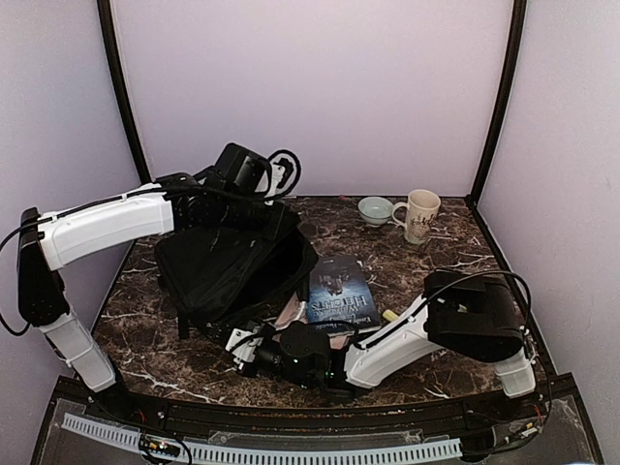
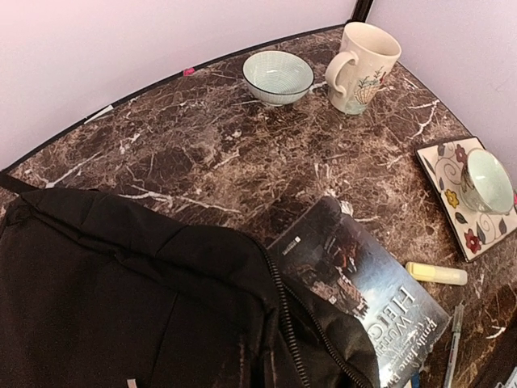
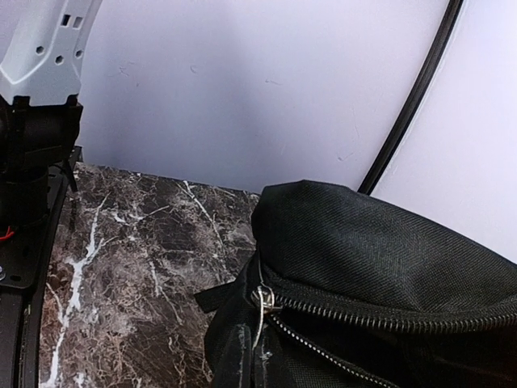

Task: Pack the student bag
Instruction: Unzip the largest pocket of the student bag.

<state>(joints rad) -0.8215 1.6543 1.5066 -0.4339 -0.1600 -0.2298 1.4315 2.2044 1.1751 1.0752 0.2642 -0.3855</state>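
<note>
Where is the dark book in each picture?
Top external: the book lies mid-table, just right of the black student bag.
Left wrist: lower right, against the bag's zipper edge.
Right wrist: not in it.
Shared landmark: the student bag, seen in all three views.

The white-shelled left arm (image 1: 107,223) climbs from its base at the near left, bends at a black elbow and reaches forward and to the right, its black wrist tipped down so that the black two-finger left tool (image 1: 247,208) points downward, jaws closed. The right arm (image 1: 387,347), a bulky black upper link at the near right and a white forearm, folds low and leftward across the front, and the black right tool (image 1: 238,345) lies almost level, pointing left, jaws closed. Neither wrist view shows its own fingers.
</note>
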